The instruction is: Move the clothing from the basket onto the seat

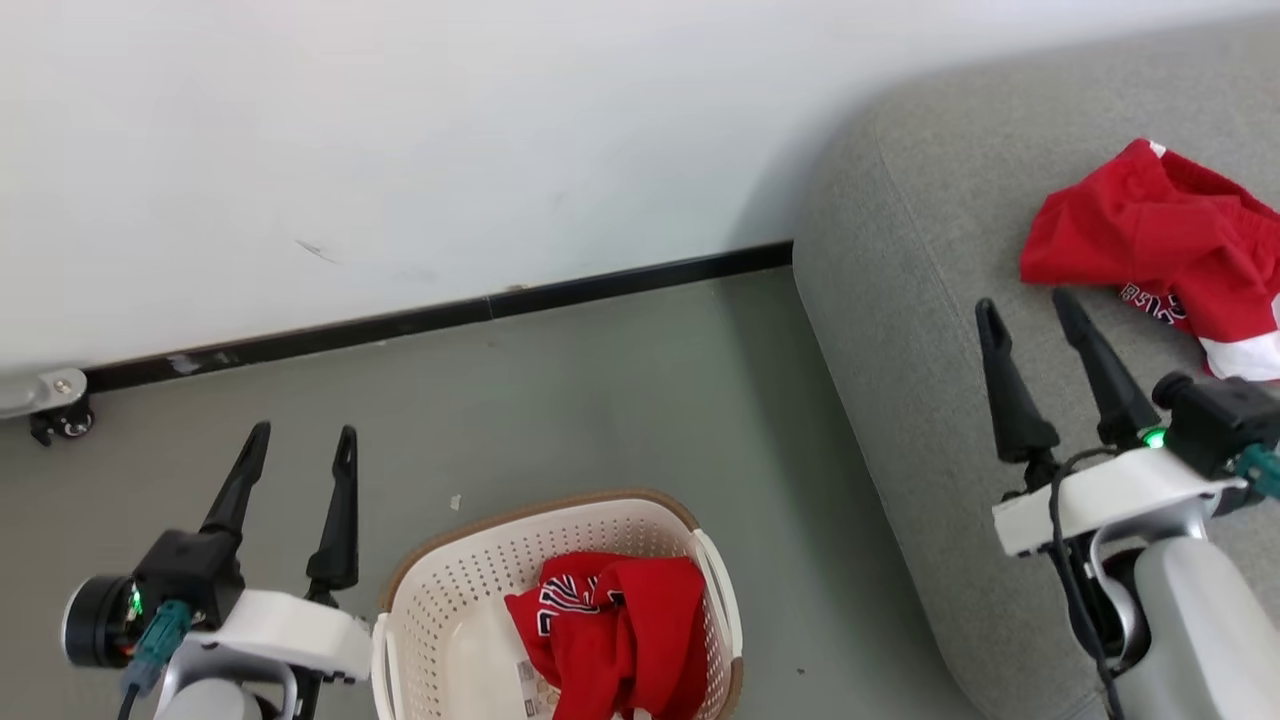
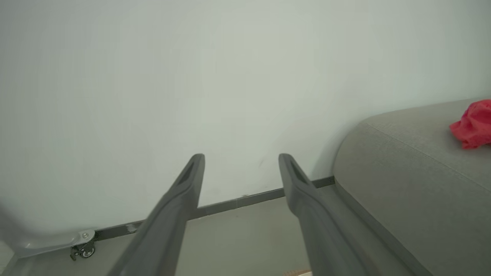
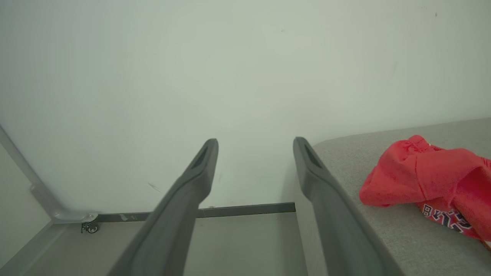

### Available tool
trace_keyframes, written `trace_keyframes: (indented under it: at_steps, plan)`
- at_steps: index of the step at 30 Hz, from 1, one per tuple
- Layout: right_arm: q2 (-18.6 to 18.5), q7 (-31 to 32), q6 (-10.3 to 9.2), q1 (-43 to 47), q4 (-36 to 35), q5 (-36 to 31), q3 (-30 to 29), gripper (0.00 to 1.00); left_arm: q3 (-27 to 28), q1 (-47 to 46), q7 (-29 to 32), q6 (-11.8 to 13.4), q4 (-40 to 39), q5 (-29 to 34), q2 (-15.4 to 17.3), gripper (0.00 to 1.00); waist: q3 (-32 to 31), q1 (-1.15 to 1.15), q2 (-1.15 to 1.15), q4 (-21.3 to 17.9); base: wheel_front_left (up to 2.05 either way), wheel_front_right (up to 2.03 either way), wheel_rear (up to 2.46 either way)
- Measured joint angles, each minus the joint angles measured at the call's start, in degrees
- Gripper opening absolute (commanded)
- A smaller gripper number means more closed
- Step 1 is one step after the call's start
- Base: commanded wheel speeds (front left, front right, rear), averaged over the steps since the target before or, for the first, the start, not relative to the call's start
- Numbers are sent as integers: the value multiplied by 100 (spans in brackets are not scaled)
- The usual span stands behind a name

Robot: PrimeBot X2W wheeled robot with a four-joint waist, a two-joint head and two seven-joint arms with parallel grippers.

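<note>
A crumpled red garment with black-and-white lettering lies in the cream perforated basket on the floor at the bottom of the head view. Red shorts with a white hem band lie on the grey seat at the right, also seen as red shorts and a red bundle in the wrist views. My left gripper is open and empty to the left of the basket, fingers wide in its own view. My right gripper is open and empty over the seat, just left of the shorts, wide in its own view.
A white wall with a dark baseboard runs behind the grey floor. A small caster on a metal foot sits at the far left by the wall. The seat's rounded corner stands close to the basket's right.
</note>
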Motion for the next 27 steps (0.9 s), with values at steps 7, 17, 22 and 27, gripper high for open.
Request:
trace_keyframes:
  at_steps: [7,17,22,27]
  plan:
    - [166,0,0,550,-40,-243,-80,100,283,438,0,55,67,-7,-52,100,-328,0,0,96,0,0,0]
    - [255,0,0,1220,-172,-584,-240,100,500,915,0,97,160,5,-89,100,-717,0,0,215,0,0,0]
    - [307,0,0,1519,-192,-679,-310,100,594,1049,0,91,210,35,-120,100,-893,0,0,270,0,0,0]
    - [335,0,0,1706,-192,-728,-267,100,599,1131,0,90,225,75,-158,100,-990,0,0,297,0,0,0]
